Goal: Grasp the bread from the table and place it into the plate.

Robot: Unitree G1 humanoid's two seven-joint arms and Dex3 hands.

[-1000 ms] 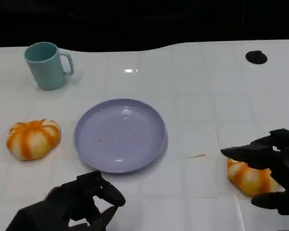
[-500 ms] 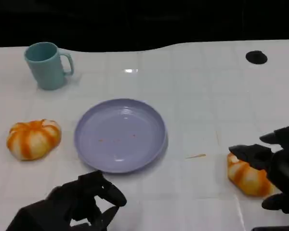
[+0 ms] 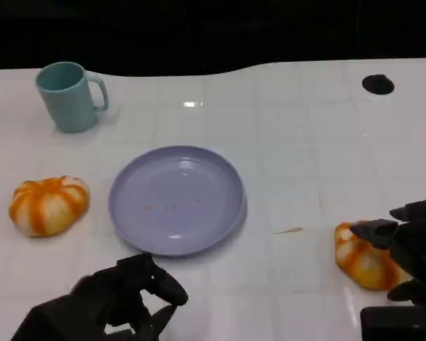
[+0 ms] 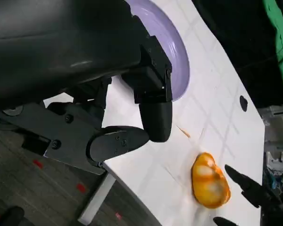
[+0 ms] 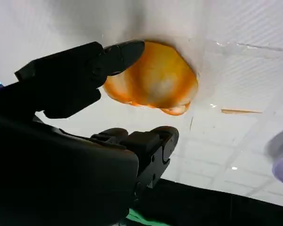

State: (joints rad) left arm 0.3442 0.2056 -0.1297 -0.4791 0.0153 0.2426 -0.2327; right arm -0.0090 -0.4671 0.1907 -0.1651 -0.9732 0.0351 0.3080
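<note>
Right hand (image 3: 406,245) cupped the bread (image 3: 363,257) right of the plate (image 3: 177,199), fingers apart, grip not closed. Left hand (image 3: 121,295) curled empty below the plate; cup (image 3: 69,95) and a second bun (image 3: 48,204) lay to its left.

No lettering, label, brand, number or sign can be read on anything in these views; the blurred, steeply angled wrist views might hide small print, but none shows.

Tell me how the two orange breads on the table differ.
The left bread lies alone, left of the plate, untouched. The right bread lies right of the plate, with the right robot hand reaching around it, fingers apart. Both look round, orange with pale stripes, resting on the table.
</note>
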